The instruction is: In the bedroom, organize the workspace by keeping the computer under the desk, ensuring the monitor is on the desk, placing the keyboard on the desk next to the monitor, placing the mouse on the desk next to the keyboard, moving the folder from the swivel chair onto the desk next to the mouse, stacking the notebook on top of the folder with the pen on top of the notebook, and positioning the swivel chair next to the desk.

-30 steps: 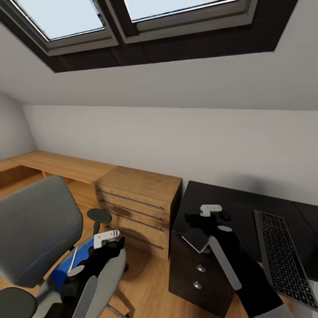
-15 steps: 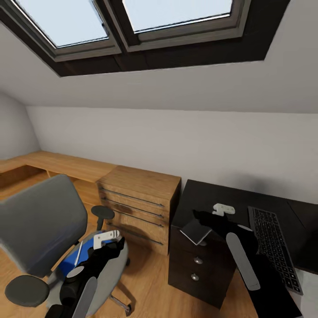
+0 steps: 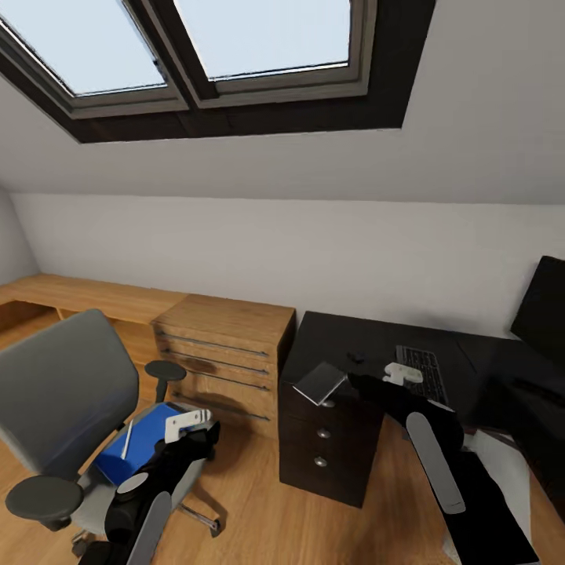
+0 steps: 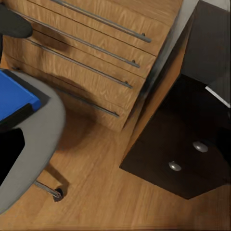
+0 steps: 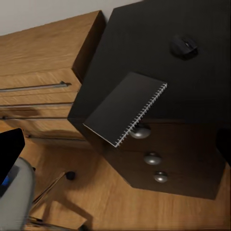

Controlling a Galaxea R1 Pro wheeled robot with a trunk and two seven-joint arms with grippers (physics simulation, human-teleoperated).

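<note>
Swivel chair (image 3: pixel 67 400): grey seat and back, black armrests, at 8 o'clock in the head view; its seat edge and a castor also appear in the left wrist view.

Folder (image 3: pixel 137 451): bright blue, flat on the chair seat; a corner of it appears in the left wrist view (image 4: pixel 14 96).

Pen (image 3: pixel 126 440): thin white stick lying on the folder.

Left gripper (image 3: pixel 188 424): hovers over the front of the chair seat, just beside the folder; whether its fingers are parted cannot be told.

Desk (image 3: pixel 369 349): glossy black, at 4 o'clock, its drawer unit with round silver knobs (image 5: pixel 140 131) facing the floor side.

Notebook (image 3: pixel 320 382): thin, grey, spiral-bound, lying on the desk's front corner above the drawers; seen in the right wrist view (image 5: pixel 126 108) overhanging the top knob.

Right gripper (image 3: pixel 396 375): at the notebook's far side over the desk; the grip itself is hidden, so clamped or not cannot be told.

Mouse (image 3: pixel 355 357): small, black, on the desk top, near the notebook, also in the right wrist view (image 5: pixel 184 46).

Keyboard (image 3: pixel 421 370): on the desk at 3 o'clock of the mouse, partly behind the right gripper.

Monitor (image 3: pixel 543 310): black screen at the far right edge.

Light-wood cabinet (image 3: pixel 224 353): with bar handles, stands close to the desk's drawer unit at 9 o'clock of it.
</note>
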